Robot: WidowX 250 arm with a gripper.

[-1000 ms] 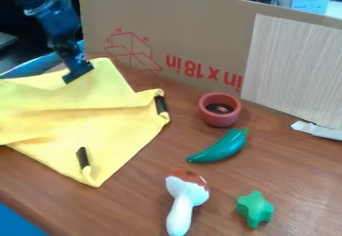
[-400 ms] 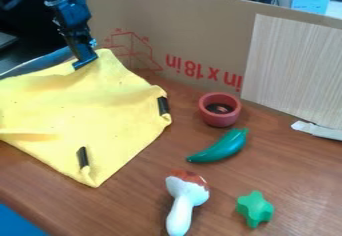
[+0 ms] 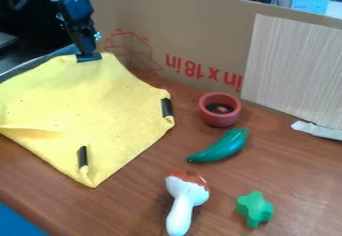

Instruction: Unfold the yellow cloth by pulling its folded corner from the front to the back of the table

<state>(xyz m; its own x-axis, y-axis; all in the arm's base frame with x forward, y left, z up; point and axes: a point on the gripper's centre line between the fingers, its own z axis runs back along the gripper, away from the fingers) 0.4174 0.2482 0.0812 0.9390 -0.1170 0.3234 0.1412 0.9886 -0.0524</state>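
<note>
The gripper (image 3: 89, 58) is closed and has hold of the far edge of the yellow cloth (image 3: 87, 110), which lies at the left side of the tabletop (image 3: 137, 190).

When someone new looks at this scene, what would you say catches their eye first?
Most likely the large bright yellow cloth spread over the left of the brown wooden table, with the black robot gripper at its far edge. Next might come the glossy green chili-shaped toy right of centre, just in front of the small reddish round pot, and the white mushroom-shaped toy with a brown-red top nearer the camera.
</note>
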